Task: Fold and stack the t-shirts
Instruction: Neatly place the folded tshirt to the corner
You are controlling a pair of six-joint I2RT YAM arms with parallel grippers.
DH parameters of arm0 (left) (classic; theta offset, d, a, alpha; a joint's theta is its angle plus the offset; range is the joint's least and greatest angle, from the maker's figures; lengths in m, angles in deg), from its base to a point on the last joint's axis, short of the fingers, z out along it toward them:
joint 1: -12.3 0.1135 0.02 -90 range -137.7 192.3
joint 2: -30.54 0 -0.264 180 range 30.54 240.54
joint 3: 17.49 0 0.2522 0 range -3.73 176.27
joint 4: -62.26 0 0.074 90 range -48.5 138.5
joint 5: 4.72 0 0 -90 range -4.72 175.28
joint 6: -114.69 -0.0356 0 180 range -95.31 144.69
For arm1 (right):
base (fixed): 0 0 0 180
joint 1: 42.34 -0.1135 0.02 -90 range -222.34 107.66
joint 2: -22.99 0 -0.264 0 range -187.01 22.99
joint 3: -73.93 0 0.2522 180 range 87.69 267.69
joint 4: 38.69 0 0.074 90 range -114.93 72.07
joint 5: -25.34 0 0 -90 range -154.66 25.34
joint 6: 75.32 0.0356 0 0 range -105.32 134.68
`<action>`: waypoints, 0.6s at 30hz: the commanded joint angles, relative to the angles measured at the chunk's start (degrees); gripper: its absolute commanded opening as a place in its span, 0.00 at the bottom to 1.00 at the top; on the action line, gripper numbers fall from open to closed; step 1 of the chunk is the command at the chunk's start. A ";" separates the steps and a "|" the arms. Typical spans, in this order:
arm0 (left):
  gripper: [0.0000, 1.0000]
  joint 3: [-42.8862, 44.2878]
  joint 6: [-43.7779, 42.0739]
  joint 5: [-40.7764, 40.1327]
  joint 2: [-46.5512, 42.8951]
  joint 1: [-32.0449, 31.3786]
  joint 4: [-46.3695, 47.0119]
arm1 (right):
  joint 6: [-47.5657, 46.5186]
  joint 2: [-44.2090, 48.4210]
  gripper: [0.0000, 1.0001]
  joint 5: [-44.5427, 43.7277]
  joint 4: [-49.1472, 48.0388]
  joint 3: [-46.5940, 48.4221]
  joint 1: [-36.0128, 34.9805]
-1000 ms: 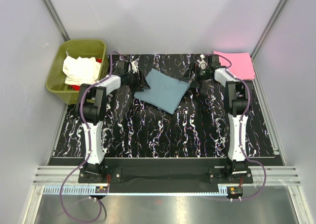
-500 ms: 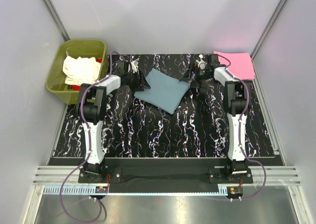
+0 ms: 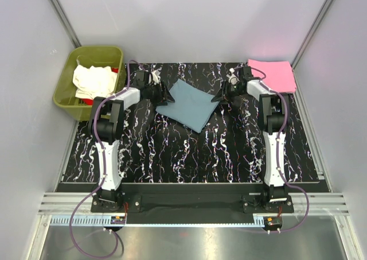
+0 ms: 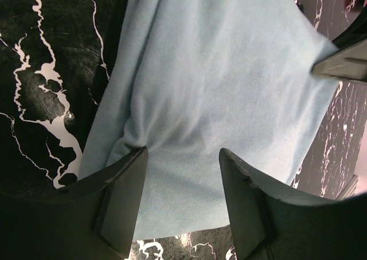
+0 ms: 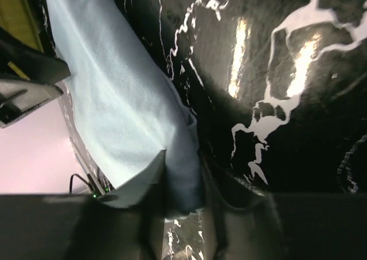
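The blue-grey t-shirt (image 3: 190, 104) lies folded flat on the black marbled table, between both grippers. My left gripper (image 3: 164, 97) is at its left corner, jaws apart, and the fingers (image 4: 121, 205) straddle the shirt (image 4: 218, 99) edge. My right gripper (image 3: 220, 97) is at the shirt's right corner. Its jaws have shut on a bunched fold of the blue-grey cloth (image 5: 182, 179). A pink t-shirt (image 3: 273, 74) lies folded at the table's far right corner. The cream-white t-shirt (image 3: 92, 80) and a bit of the red one (image 3: 115, 70) sit in the tub.
The olive-green tub (image 3: 71, 102) stands off the table's far left corner. Grey walls close in the back and both sides. The table (image 3: 189, 156) has a raised black rail along its near edge, by the arm bases.
The right gripper's jaws have closed onto the blue-grey shirt's right corner. The left gripper and the shirt have stayed where they were.
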 commanded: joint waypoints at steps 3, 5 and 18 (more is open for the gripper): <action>0.60 -5.37 0.70 -5.54 -0.39 0.33 0.92 | -1.87 -0.52 0.00 -2.84 -2.50 -3.93 -1.05; 0.59 -5.39 2.19 -4.05 -1.71 0.41 0.49 | -2.04 1.67 0.00 -2.66 -3.65 -4.72 -1.05; 0.62 -7.57 -0.09 -6.17 -27.11 -1.69 -13.49 | -17.15 15.21 0.00 -25.33 12.24 -0.51 -1.32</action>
